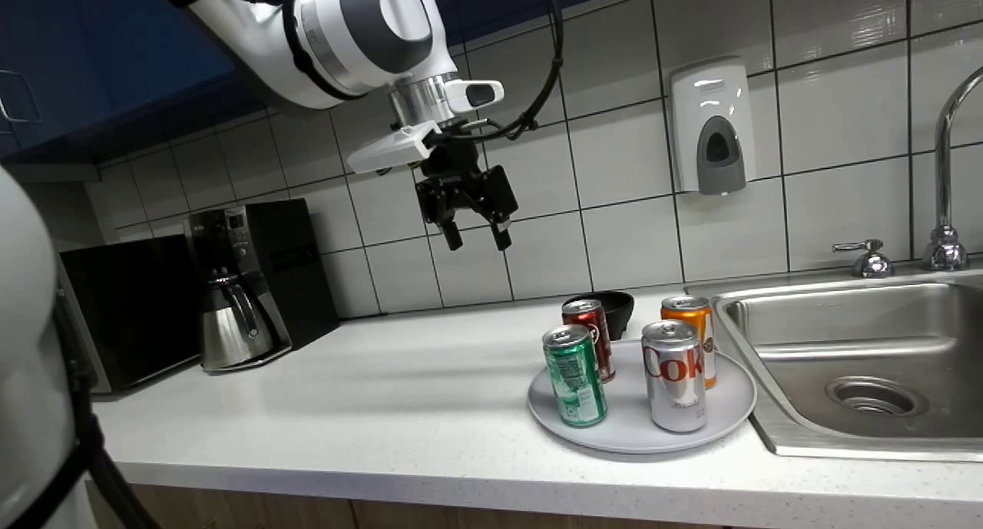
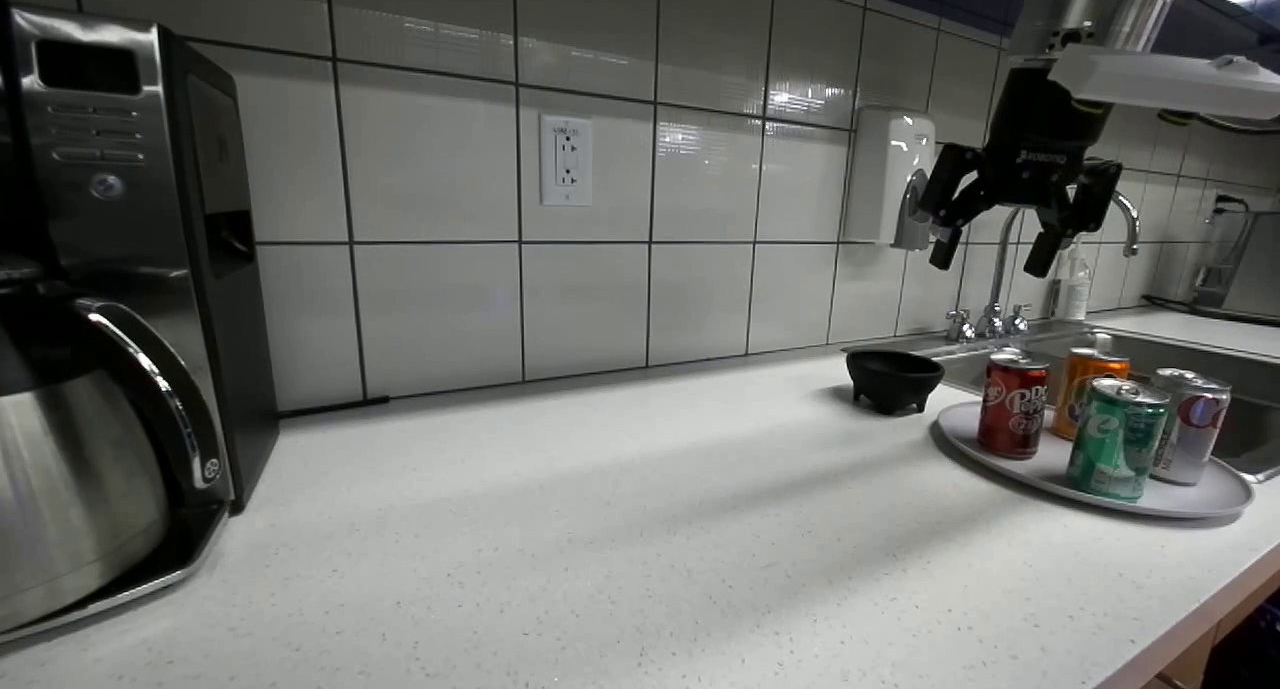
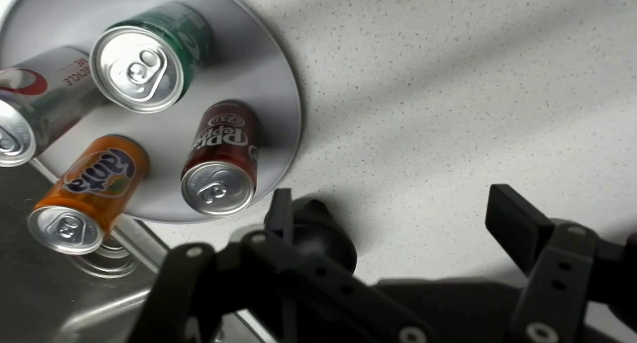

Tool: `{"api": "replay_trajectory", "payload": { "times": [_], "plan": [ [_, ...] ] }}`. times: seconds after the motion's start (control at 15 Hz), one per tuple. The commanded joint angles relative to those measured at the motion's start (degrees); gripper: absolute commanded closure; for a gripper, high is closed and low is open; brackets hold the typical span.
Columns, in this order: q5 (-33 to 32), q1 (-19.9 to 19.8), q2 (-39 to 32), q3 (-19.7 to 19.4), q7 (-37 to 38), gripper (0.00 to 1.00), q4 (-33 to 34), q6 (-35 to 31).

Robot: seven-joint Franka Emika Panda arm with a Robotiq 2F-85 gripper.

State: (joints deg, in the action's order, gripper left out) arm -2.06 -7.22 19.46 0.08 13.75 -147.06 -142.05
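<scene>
Gripper (image 2: 992, 255) hangs in the air well above the countertop (image 2: 550, 529), fingertips pointing down, jaws spread wide, nothing held. Black bowl (image 2: 893, 377) sits on the counter below; in the wrist view one finger (image 3: 280, 216) partly hides it, some of it showing on the gap side. Red Dr Pepper can (image 2: 1013, 409) is close to the bowl, upright on the gray plate (image 1: 626, 421), lower than the fingertips and outside the gap, past that same finger. Orange Fanta can (image 3: 94, 193), green can (image 1: 574, 379) and silver can (image 1: 677, 377) with red lettering also upright on the plate, farther out on the same side in the wrist view; gripper touches none. Plate lies just beside the sink (image 1: 852, 314). Coffee maker (image 2: 110, 169) with steel carafe (image 2: 80, 489) well apart from the gripper, same counter. White dispenser (image 1: 710, 91) on tiled wall (image 2: 430, 309).
</scene>
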Motion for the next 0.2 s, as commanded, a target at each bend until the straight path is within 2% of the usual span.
{"api": "replay_trajectory", "payload": {
  "times": [0.0, 0.13],
  "plan": [
    [-0.1, 0.2, 0.0, -0.2, 0.0, 0.0, 0.1, 0.1],
    [-0.1, 0.2, 0.0, -0.2, 0.0, 0.0, 0.1, 0.1]
  ]
}}
